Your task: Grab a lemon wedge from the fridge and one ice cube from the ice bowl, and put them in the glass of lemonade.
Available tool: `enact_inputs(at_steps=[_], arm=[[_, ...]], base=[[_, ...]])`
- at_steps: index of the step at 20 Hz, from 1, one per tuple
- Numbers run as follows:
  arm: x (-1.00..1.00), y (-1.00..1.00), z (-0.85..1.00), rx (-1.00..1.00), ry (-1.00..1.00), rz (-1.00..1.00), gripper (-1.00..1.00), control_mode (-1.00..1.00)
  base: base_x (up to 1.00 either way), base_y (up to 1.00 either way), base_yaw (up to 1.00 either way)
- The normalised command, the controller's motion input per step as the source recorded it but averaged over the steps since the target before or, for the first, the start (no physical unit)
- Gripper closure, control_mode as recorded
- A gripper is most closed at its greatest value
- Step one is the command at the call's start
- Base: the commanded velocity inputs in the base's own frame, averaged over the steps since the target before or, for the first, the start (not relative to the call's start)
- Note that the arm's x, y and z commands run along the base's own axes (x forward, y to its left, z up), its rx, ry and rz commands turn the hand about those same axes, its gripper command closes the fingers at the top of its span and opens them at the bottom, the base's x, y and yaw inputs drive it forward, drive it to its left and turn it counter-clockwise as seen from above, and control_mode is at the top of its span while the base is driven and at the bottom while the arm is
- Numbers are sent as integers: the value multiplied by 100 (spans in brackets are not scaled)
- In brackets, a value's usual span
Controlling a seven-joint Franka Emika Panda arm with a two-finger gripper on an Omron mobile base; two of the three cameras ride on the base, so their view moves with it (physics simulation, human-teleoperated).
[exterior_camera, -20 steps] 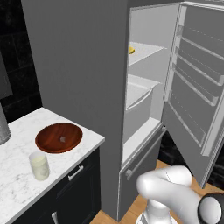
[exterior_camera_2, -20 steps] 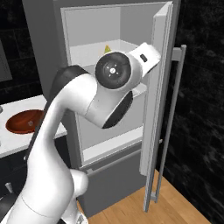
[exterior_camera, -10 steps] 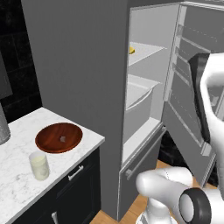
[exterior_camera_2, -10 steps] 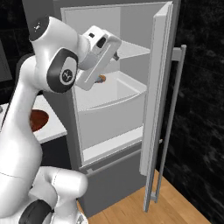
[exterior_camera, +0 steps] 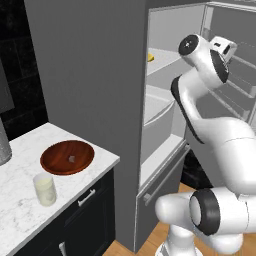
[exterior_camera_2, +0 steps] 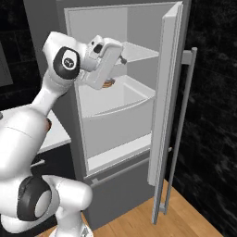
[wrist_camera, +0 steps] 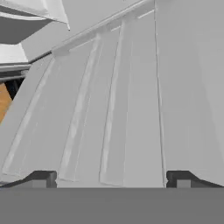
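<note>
Fingers [wrist_camera: 43,178] stand wide apart and hold nothing; in the hand view they face the ribbed inside of the open fridge door [exterior_camera_2: 164,92], not the shelf. The gripper [exterior_camera_2: 121,59] sits high at the mouth of the fridge [exterior_camera: 90,75], level with the upper shelf [exterior_camera_2: 139,52].

The lemon wedge [exterior_camera: 150,57] lies on that upper shelf, around its middle — small, yellow, well clear of the fridge's side walls. The step in hand, as I judge it, is the push to open the door wider. To do it well the hand must go on to the inside of the door and push it further open; after that it can turn toward the shelf, come in above the wedge, and keep the fingers wide until they straddle it (a rounded slice will likely skid if only one finger touches first).

Room is tight. The wedge has free shelf on both sides, but the shelf's front lip lies below the path, and the open door stands close on the arm's right. The big white drawer [exterior_camera_2: 115,111] below juts forward, so the elbow should stay high.

On the worktop [exterior_camera: 20,200], well apart from the fridge, the ice bowl [exterior_camera: 67,156] holds an ice cube [exterior_camera: 71,159], and the glass of lemonade [exterior_camera: 45,189] stands just beside the bowl — both with open space around them.
</note>
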Motion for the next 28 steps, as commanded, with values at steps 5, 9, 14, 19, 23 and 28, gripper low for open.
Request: enact_inputs(at_steps=[5, 9, 14, 19, 23, 28], arm=[[89, -35, -25, -2, 4, -33, -100, -100], [47, -51, 0, 0, 0, -15, -100, -100], [39, -87, -5, 3, 4, -11, -100, -100], [67, -100, -36, 9, 11, -5, -100, -100], [69, -100, -28, 5, 9, -5, -100, -100], [56, -78, -2, 0, 3, -5, -100, -100]], base=[[0, 0, 0], [0, 0, 0], [0, 0, 0], [0, 0, 0], [0, 0, 0], [0, 0, 0]])
